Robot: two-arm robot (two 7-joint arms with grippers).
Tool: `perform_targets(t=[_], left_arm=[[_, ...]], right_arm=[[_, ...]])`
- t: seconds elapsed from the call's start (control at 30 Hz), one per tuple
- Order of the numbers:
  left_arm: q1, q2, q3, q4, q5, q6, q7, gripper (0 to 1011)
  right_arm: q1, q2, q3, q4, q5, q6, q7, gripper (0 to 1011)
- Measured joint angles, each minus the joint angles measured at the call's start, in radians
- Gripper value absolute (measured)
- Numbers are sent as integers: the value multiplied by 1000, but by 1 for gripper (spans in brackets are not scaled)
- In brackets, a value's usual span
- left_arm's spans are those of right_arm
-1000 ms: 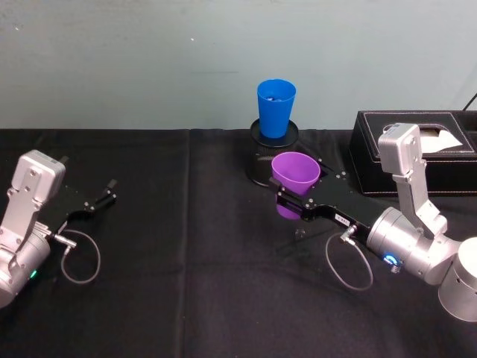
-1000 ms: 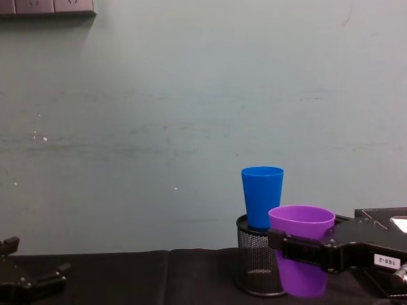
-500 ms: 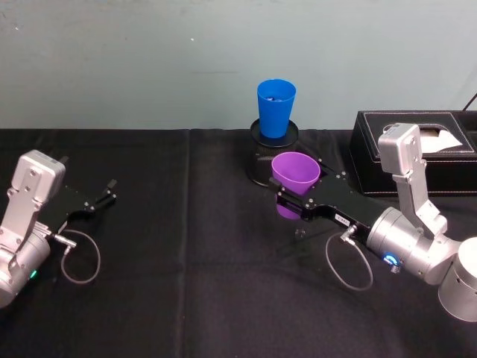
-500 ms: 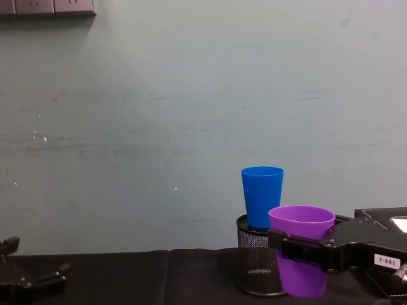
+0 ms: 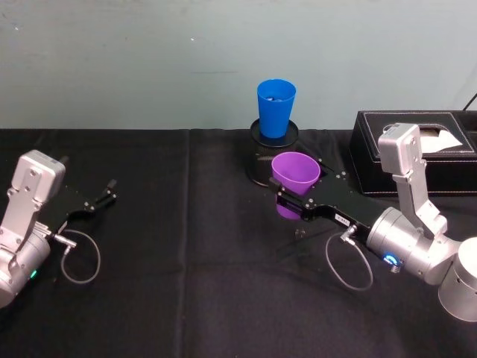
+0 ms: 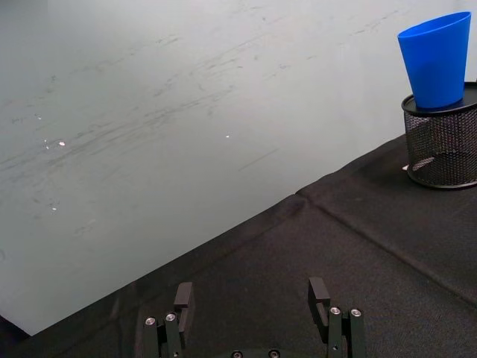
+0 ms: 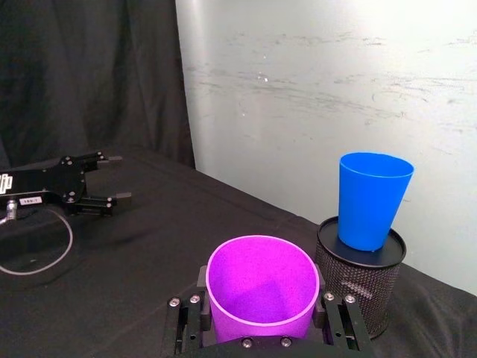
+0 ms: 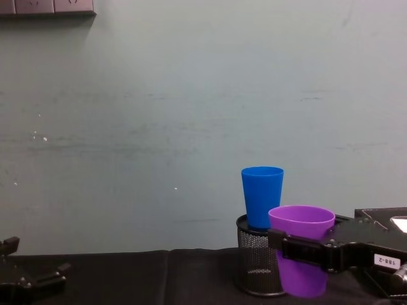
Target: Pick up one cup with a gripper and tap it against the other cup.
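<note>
Two tapered plastic cups are in front of me. My right gripper (image 5: 300,190), black with a small white label (image 8: 386,259) on its body, is clamped on the purple cup (image 5: 295,173): one finger presses each side of the smooth wall just below the wide round rim. I hold the cup upright, mouth up, just in front of the black mesh pen holder (image 5: 258,165). From the chest view I cannot tell whether the cup's base is clear of the cloth.

The blue cup (image 5: 276,108) is narrower. It stands upright on the flat top of the cylindrical wire-mesh holder, behind and above the purple cup and apart from it.

My left gripper (image 5: 100,195) rests low over the black tablecloth (image 5: 186,261) at the far left, well apart from both cups. Its two thin black fingers (image 6: 182,296) stand spread with nothing between them.

On the right, beside the holder, sits a black rectangular tissue box (image 5: 373,149) with pale stitching along its edges. Behind the table runs a pale, scuffed wall (image 8: 191,95).
</note>
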Motion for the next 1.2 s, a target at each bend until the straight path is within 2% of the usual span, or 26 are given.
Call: perform_targets(t=[1.2], left_arm=[[0,0,0,0,0,0,0,1000]], right_arm=[[0,0,0,0,0,0,0,733]])
